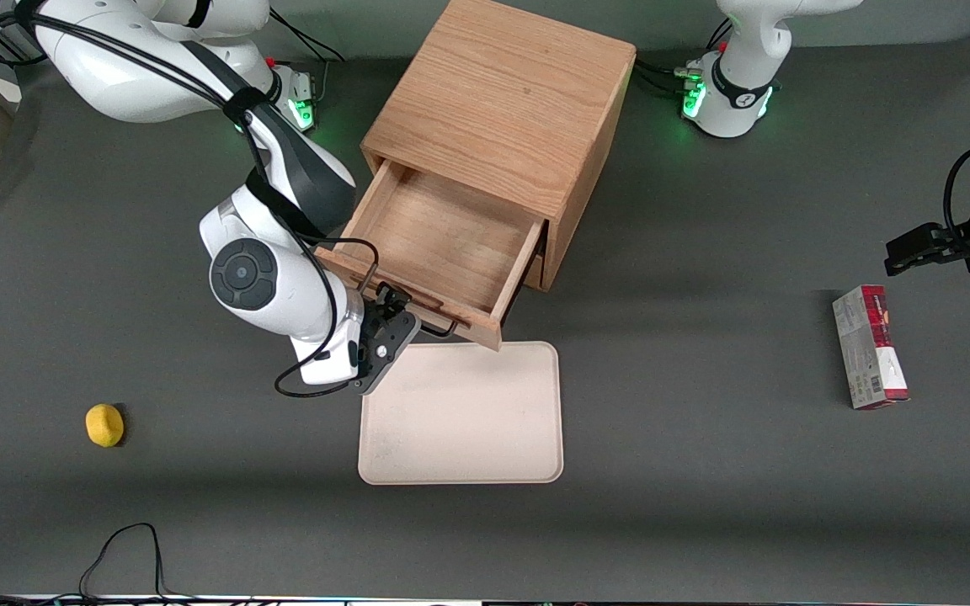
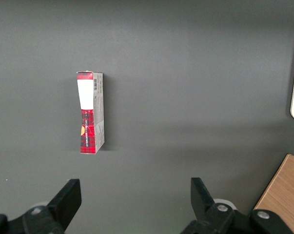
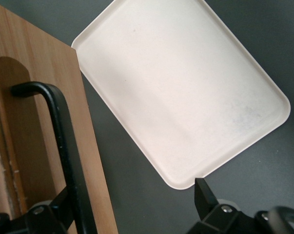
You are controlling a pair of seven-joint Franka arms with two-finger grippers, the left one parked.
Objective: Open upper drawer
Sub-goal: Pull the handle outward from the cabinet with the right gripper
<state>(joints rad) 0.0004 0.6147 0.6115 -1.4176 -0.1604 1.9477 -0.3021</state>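
Note:
The upper drawer (image 1: 443, 244) of the oak cabinet (image 1: 510, 109) is pulled well out, and its bare wooden inside shows. Its black wire handle (image 1: 430, 326) is on the drawer front, facing the front camera. My right gripper (image 1: 384, 337) is at the handle's end toward the working arm, just in front of the drawer front. In the right wrist view the gripper (image 3: 134, 202) is open, with its fingers wide apart. The handle bar (image 3: 64, 146) runs close beside one finger, against the drawer front (image 3: 39, 97). A corner of the lower drawer shows under the open one.
A cream tray (image 1: 460, 412) lies on the table just in front of the open drawer, and shows in the right wrist view (image 3: 181, 87). A small yellow object (image 1: 104, 424) lies toward the working arm's end. A red and white box (image 1: 868, 347) lies toward the parked arm's end.

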